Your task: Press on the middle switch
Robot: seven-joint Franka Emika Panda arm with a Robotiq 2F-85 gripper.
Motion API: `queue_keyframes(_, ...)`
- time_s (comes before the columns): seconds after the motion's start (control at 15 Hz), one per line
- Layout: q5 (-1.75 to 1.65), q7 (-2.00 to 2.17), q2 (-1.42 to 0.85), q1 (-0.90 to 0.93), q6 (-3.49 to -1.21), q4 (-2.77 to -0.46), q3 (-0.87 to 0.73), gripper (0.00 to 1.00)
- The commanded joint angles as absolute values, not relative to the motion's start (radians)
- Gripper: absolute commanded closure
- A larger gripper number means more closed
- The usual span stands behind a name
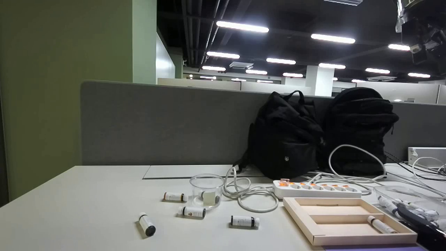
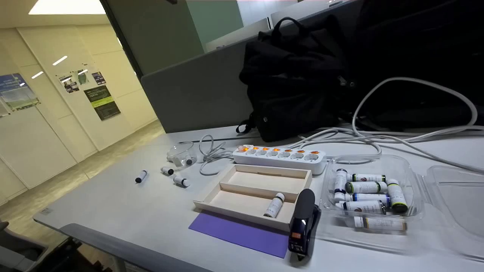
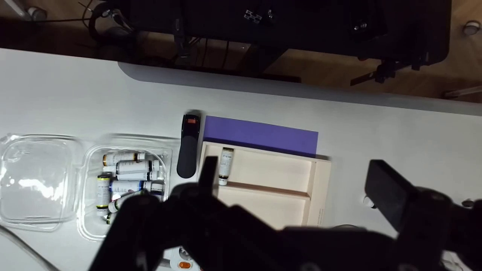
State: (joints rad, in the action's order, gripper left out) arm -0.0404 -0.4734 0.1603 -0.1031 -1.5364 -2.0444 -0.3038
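Observation:
The long flat white power strip [image 1: 315,193] lies at the back of the table, behind the wooden tray; it also shows in an exterior view [image 2: 280,161]. It carries a row of tiny orange-red rocker switches. The middle switch [image 2: 276,150] sits near the centre of that row and also shows in an exterior view [image 1: 313,184]. In the wrist view only the strip's end switch [image 3: 184,265] shows at the bottom; the middle switch is hidden behind the gripper. My gripper [image 3: 293,175] is wide open and empty, high above the table over the tray.
The wooden tray [image 2: 242,215] with one bottle lies in front of the strip. A black stapler-like tool [image 2: 305,223], a clear box [image 2: 410,189] of bottles, a clear cup [image 1: 195,188], a purple sheet [image 2: 238,234], cables [image 1: 258,210] and black backpacks [image 1: 285,139] stand around.

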Motion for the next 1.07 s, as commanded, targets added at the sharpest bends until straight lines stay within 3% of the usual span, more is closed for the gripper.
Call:
queue_keyframes(0.0,-0.037,-0.477,0.158,-0.129,-1.535,-2.043,-0.28,0.0)
queue_keyframes(0.33,-0.004,-0.552,0.08,-0.112,-1.681,-1.989,-0.281,0.0)
queue_keyframes(0.53,0.032,-0.538,0.033,-0.106,-1.68,-1.955,-0.279,0.0)
queue_keyframes(0.6,0.043,-0.485,0.0,-0.11,-1.558,-1.91,-0.28,0.0)
queue_keyframes(0.67,-0.008,-0.48,0.144,-0.129,-1.557,-2.033,-0.276,0.0)
queue_keyframes(1.0,0.036,-0.479,0.001,-0.136,-1.575,-1.94,-0.246,0.0)
